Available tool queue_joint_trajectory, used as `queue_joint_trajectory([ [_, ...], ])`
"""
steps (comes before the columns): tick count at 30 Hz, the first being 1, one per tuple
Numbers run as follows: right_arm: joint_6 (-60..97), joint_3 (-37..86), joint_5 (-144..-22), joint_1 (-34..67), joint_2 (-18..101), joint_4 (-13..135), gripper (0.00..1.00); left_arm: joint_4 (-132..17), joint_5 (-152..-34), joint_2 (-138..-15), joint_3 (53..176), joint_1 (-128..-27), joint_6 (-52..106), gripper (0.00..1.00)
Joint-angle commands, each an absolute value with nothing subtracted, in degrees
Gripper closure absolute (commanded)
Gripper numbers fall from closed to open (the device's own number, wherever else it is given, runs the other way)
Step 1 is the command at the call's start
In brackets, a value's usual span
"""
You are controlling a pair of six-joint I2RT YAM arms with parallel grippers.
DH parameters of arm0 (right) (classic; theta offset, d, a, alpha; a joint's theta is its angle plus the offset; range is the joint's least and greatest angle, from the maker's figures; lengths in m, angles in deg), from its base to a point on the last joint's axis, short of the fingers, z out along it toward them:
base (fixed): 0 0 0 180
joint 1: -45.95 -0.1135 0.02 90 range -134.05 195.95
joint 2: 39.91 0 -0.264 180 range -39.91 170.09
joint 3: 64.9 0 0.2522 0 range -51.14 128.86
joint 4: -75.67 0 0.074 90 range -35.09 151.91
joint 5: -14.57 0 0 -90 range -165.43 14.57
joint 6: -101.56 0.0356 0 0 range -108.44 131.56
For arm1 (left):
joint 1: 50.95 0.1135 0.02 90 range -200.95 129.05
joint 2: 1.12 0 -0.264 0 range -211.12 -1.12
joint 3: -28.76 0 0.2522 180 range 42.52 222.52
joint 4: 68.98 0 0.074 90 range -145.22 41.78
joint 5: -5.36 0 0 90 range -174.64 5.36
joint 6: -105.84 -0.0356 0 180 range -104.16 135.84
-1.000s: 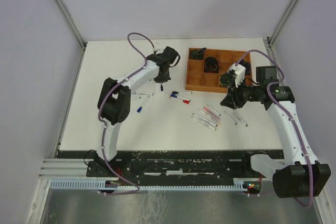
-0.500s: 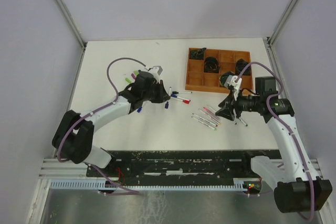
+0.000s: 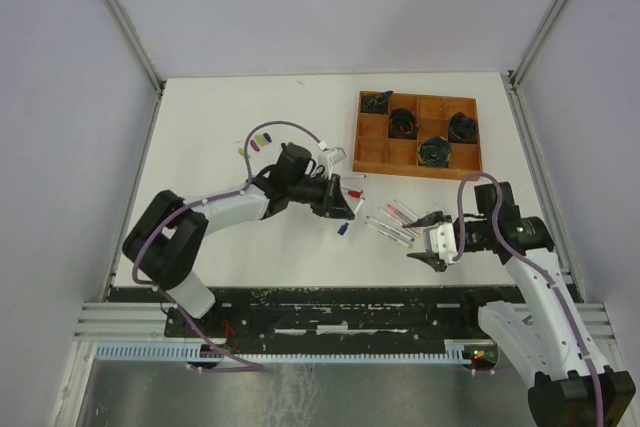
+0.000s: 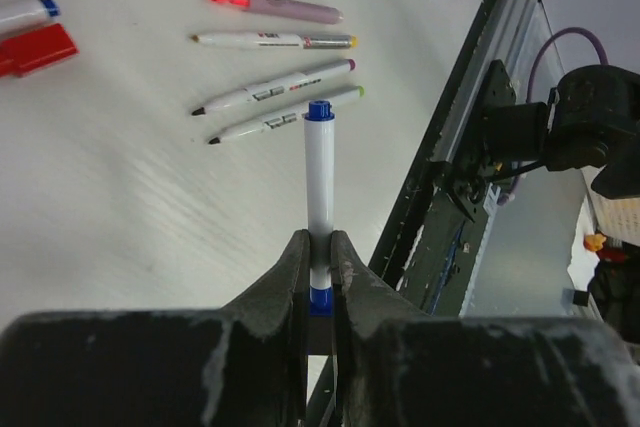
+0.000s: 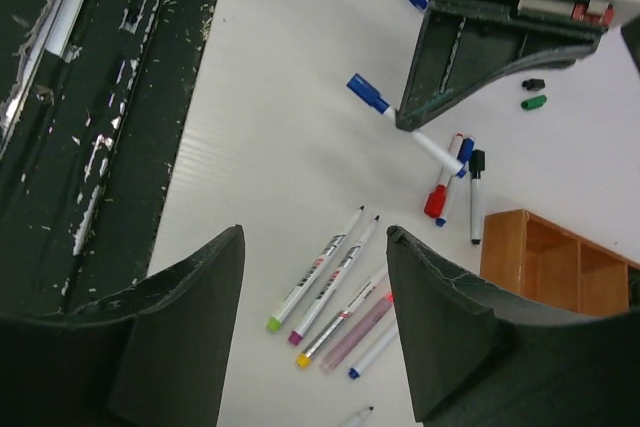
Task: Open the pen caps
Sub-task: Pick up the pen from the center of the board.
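Note:
My left gripper (image 4: 320, 252) is shut on a pen (image 4: 320, 182) with a white barrel, held near its blue cap. The pen's blue tail is on the far end, pointing away from the wrist. From above, this gripper (image 3: 336, 204) hangs over the table's middle. My right gripper (image 3: 422, 245) stands open, empty, near the front edge. Its view looks down on several uncapped pens (image 5: 325, 282), while the left gripper (image 5: 480, 47) and its pen's blue cap (image 5: 366, 91) show farther off. Loose caps (image 3: 250, 147) lie at the back left.
A brown compartment tray (image 3: 358, 137) with black items stands at the back right. A red-ended pen and others (image 3: 345, 185) lie beside the left gripper. Uncapped pens (image 3: 395, 222) lie in a row between the two grippers. The black base rail (image 3: 330, 307) runs along the near edge.
My left arm has swung from the back toward the table's middle, carrying the blue pen. My right gripper has pulled back from the tray toward the front edge and its jaws have widened.

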State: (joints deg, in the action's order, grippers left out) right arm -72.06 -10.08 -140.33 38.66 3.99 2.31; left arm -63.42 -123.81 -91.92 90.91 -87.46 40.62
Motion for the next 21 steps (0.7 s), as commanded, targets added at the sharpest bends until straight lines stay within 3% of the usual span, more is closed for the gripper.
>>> queue_joint_trajectory([
  [1,-87.09,-9.17,-140.75,37.15,5.38,-1.72,0.34,-56.28,-129.46,-96.98,97.76,-90.43,34.06,0.97],
  [7,-84.11,-9.29,-132.29,30.83,6.84,7.52,0.32,-49.13,-129.81,-100.86,103.59,-92.76,30.91,0.97],
  [15,-91.35,-5.63,-123.3,23.9,18.12,10.77,0.35,-45.16,-130.55,-102.75,107.26,-95.61,29.11,0.97],
  [21,-87.95,-8.13,-119.0,20.86,17.66,17.31,0.35,-44.32,-131.04,-102.81,108.21,-97.82,28.52,0.97],
])
